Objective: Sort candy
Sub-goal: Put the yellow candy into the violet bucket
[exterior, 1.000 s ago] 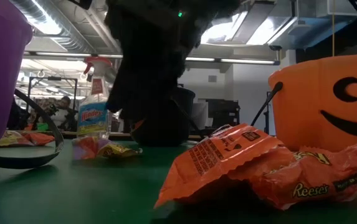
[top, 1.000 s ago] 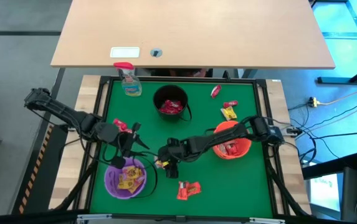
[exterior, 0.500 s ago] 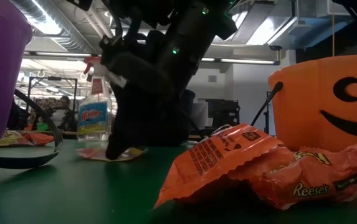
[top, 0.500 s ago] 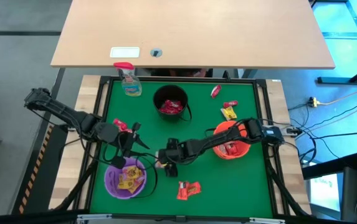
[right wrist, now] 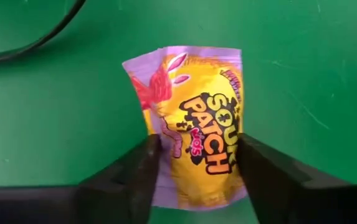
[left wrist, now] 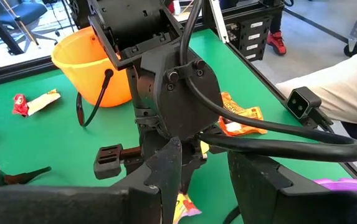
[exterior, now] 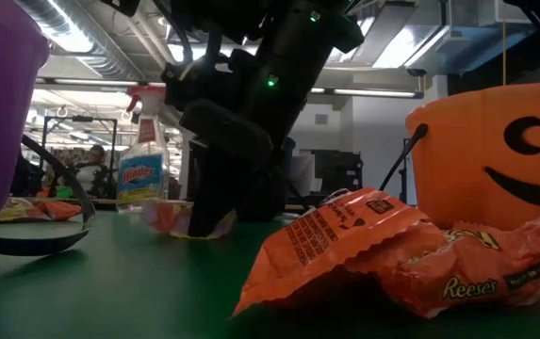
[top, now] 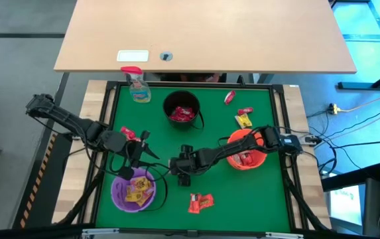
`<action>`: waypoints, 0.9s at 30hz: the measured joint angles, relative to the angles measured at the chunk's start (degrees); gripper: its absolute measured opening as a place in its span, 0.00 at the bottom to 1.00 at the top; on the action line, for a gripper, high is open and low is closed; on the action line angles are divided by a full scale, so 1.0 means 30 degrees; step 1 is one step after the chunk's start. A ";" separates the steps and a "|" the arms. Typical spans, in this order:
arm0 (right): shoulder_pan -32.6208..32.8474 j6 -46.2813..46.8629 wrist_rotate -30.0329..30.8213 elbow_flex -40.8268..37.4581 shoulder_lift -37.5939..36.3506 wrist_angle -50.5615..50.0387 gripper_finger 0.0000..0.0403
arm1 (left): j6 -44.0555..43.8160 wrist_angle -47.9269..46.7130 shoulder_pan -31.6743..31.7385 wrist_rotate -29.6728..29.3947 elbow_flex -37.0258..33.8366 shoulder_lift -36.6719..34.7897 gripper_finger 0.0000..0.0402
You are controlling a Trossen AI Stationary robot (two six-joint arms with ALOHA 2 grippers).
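The right claw (right wrist: 194, 171) has closed in on a shiny yellow-and-purple sour-candy packet (right wrist: 194, 124), and that is the change: a second ago its fingers stood wide above this packet, and now they bracket it on both edges, each pad touching the wrapper. In the low view the packet (exterior: 189, 218) still lies on the green felt worktop (exterior: 109, 282), so I'd judge the lift has not begun. It looks pinched, though how firmly I cannot say.

From above, the right claw (top: 180, 167) hangs just beside the purple plastic bucket (top: 134, 191), on the side facing the orange pumpkin-face bucket (top: 246, 151). The purple bucket already holds yellow packets, so this one most likely belongs there, a short carry away.

The left claw (top: 138, 158) has not moved in that second; it hovers at the purple bucket's far rim, fingers partly apart, nothing visible between them.

Still loose: an orange peanut-butter-cup packet (top: 201, 202) near the purple bucket on the pumpkin bucket's side, and small red and yellow sweets (top: 243, 117) beyond the orange bucket, beside the black round bucket (top: 182, 109). Sorting is well along, not finished.
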 joint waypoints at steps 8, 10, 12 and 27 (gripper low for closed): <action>-0.0029 -0.0015 -0.0330 0.0225 -0.0159 -0.1108 0.19 | 0.0007 -0.0012 0.0000 -0.0022 0.0000 0.0000 0.30; -0.0029 -0.0003 -0.0352 0.0475 -0.0300 -0.1773 0.15 | 0.0007 -0.0015 0.0000 -0.0022 0.0000 0.0000 0.30; -0.0028 -0.0013 -0.0224 0.0868 -0.0452 -0.2602 0.11 | 0.0007 0.0050 0.0000 -0.0022 0.0000 0.0000 0.30; 0.0036 0.1064 0.2492 0.2783 -0.2755 -0.6700 0.15 | -0.0094 -0.0529 0.0007 -0.1180 0.0000 -0.0007 0.30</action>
